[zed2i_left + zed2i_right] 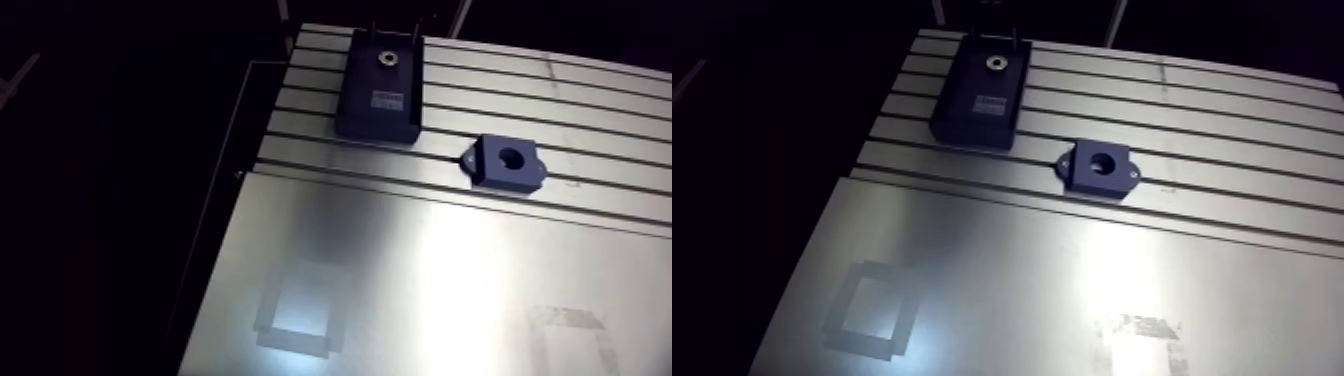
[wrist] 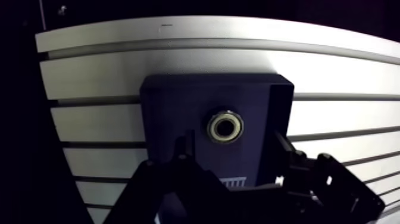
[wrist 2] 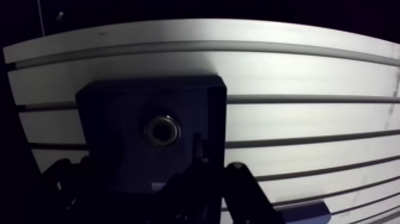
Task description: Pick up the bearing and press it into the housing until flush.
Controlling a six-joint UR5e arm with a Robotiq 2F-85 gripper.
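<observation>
Fingers (image 2: 183, 161) stand apart, empty, flanking the bearing (image 2: 225, 127) in its dark block (image 2: 172, 101). Best to descend centred and clamp squarely. The housing (image 1: 495, 175) lies at the block's four o'clock.

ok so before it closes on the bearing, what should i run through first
1. Gripper open: ok, the fingers stand apart with nothing pressed between them.
2. Bearing lined up between the fingers: ok in the wrist view.
3. Bearing lying flat in its dark holder block: ok.
4. Housing bore empty: ok, an open hole shows.
5. Way from holder block to housing: ok, only bare table lies between them.
6. Fingers low enough to catch the bearing's rim: cannot tell.
</observation>
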